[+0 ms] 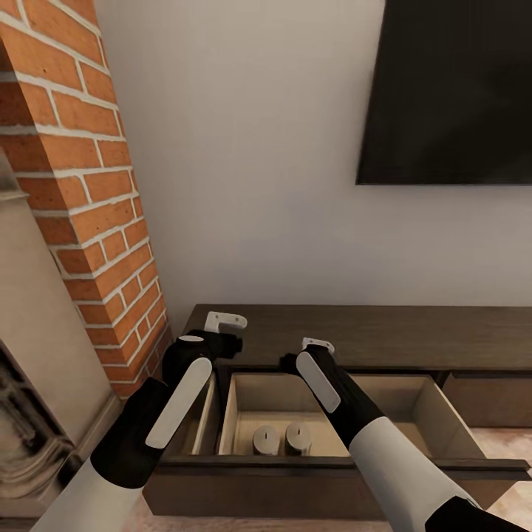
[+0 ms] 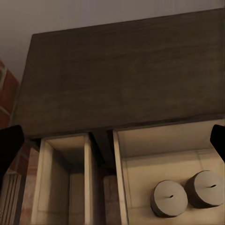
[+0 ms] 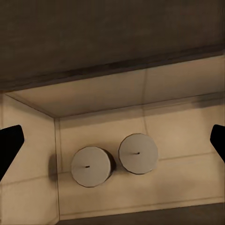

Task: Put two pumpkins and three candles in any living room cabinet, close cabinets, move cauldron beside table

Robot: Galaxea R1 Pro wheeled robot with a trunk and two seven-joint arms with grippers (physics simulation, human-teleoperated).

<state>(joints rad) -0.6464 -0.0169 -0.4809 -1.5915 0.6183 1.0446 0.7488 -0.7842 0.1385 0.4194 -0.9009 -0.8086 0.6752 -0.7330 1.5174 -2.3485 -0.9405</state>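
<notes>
While two grey candles (image 3: 112,160) stand stowed in the open cabinet drawer (image 1: 436,414) directly beneath it, the right gripper (image 3: 112,140) hovers spread and empty.

The cabinet (image 1: 384,336) (right end) is cut off by the frame edge.

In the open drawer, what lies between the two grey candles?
Nothing: in the right wrist view the two candles stand side by side, almost touching, on bare pale wood.

Red brick chimney column (image 1: 81,199), pale plaster wall (image 1: 251,170), dark wall-mounted screen (image 1: 451,89)
</notes>
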